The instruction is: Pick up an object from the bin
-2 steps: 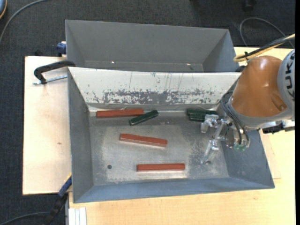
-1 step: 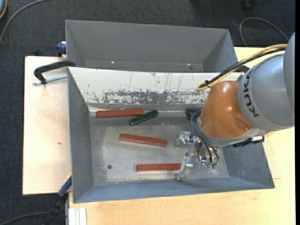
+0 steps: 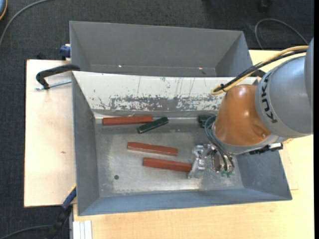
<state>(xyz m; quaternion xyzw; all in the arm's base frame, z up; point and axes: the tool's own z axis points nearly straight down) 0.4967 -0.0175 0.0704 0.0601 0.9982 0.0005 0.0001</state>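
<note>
The hand point(image 3: 199, 164) is hanging low at the right end of the front red-brown bar point(image 3: 167, 165), apart or together I cannot tell, likely needing a close and lift.

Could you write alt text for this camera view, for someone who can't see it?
A robot arm reaches from the right into a grey metal bin, its gripper low at the right end of the front reddish-brown bar. A second bar lies behind it and a third bar against the back wall, beside a dark green stick.
</note>
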